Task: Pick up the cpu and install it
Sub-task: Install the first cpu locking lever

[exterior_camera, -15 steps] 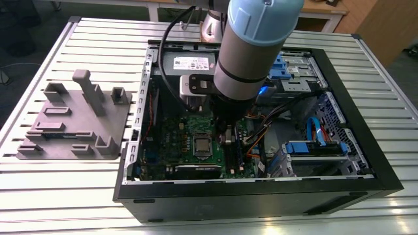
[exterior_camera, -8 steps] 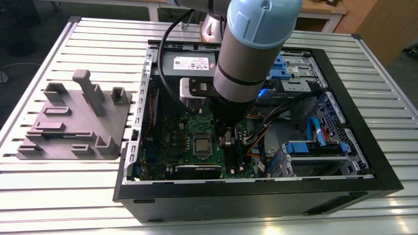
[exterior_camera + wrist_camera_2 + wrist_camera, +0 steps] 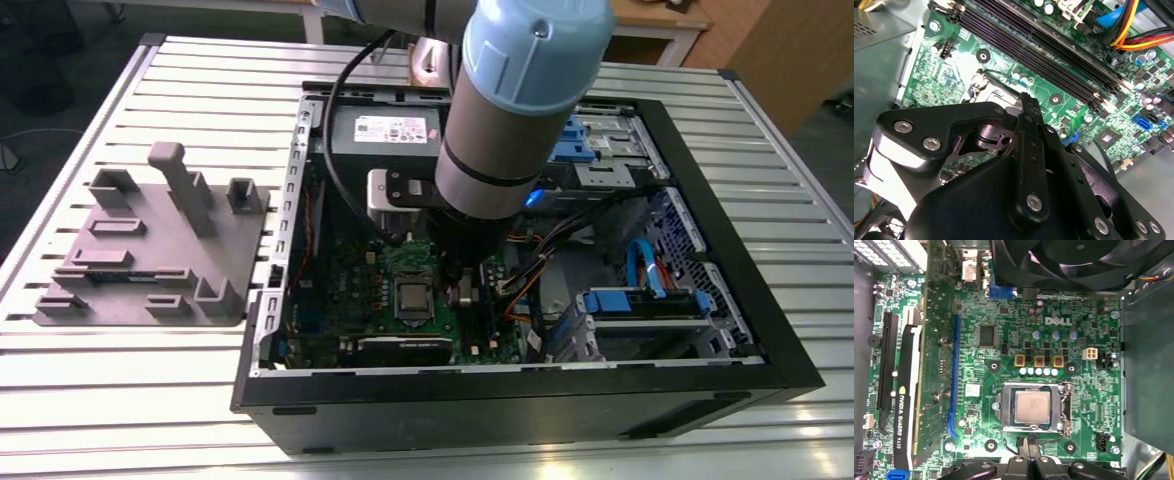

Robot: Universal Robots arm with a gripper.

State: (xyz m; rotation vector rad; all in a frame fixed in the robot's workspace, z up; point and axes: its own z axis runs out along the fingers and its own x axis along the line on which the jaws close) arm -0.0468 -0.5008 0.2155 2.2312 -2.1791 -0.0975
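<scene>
The cpu (image 3: 1032, 407), a small square chip with a silver-grey top, lies flat in the metal-framed socket (image 3: 1064, 407) on the green motherboard (image 3: 1004, 330). In the exterior view the same socket (image 3: 414, 297) shows inside the open computer case (image 3: 534, 390), just off the arm's exterior-view left side. My gripper (image 3: 1030, 442) hangs a little above the board beside the socket's edge. Its black fingers (image 3: 1025, 100) meet at a thin tip and hold nothing.
A grey fixture plate (image 3: 147, 250) with upright posts lies on the slatted table at the exterior view's left. Inside the case are a grey box with a white label (image 3: 380, 130), a black fan (image 3: 1079, 262), memory slots (image 3: 1044, 55), coloured cables (image 3: 1134, 30) and blue drive brackets (image 3: 641, 300).
</scene>
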